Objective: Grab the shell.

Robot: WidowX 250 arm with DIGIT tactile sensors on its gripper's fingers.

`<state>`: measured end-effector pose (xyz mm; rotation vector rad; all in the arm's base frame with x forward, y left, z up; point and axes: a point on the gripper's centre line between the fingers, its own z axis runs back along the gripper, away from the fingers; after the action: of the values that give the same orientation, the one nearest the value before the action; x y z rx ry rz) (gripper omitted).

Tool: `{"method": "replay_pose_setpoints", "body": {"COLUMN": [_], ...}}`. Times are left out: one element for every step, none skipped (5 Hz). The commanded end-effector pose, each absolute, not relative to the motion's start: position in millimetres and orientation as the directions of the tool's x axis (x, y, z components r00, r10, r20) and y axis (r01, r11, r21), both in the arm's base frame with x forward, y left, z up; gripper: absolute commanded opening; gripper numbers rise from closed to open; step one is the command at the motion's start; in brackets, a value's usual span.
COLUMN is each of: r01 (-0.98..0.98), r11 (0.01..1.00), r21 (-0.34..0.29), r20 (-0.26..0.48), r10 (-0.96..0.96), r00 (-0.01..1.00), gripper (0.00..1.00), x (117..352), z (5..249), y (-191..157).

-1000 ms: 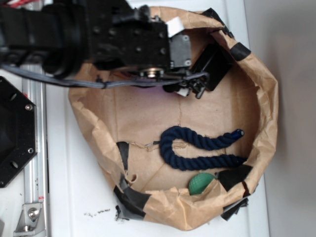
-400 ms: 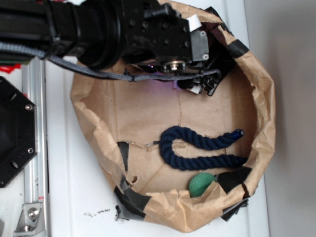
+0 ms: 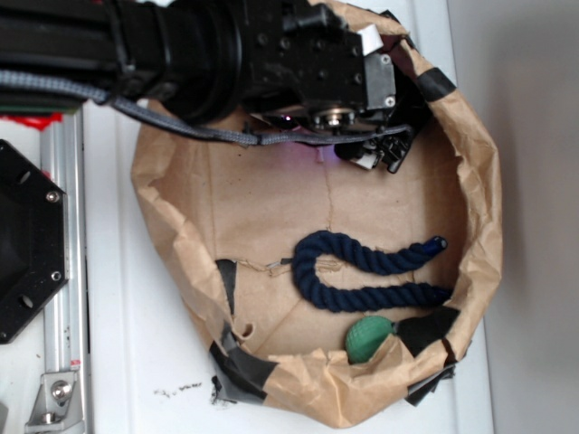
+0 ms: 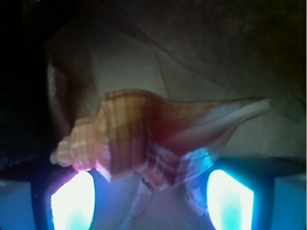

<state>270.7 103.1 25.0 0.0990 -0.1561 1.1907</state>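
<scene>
The ribbed orange-tan spiral seashell (image 4: 158,139) lies on crumpled brown paper (image 3: 262,208), filling the wrist view just ahead of the black gripper (image 3: 375,155). Its glowing fingers (image 4: 72,201) stand apart, one at each end of the shell, gripping nothing.

Arm casing (image 3: 181,54): matte black, blocky and cylindrical segments, small round screw holes.
Cable (image 3: 154,117): grey braided sleeve along the lower edge of the arm.
Wrist joint (image 3: 330,117): round silver metal hub, grey plate beside it.
Marking (image 3: 369,38): white rectangular tag.
</scene>
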Motion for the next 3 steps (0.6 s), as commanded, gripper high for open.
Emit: {"method": "replay_pose_setpoints", "body": {"r01": [-0.936, -0.849, -0.708], "r11": [0.329, 0.519, 0.701], "r21": [-0.122, -0.100, -0.090], "r20": [0.179, 0.218, 0.222], "r10": [0.935, 0.844, 0.707], "r00": [0.305, 0.490, 0.671], "gripper": [1.00, 1.00, 1.00], "x": [257.5, 257.3, 259.6], "z": [65.8, 82.2, 89.5], "y": [123.5, 127.1, 135.4]}}
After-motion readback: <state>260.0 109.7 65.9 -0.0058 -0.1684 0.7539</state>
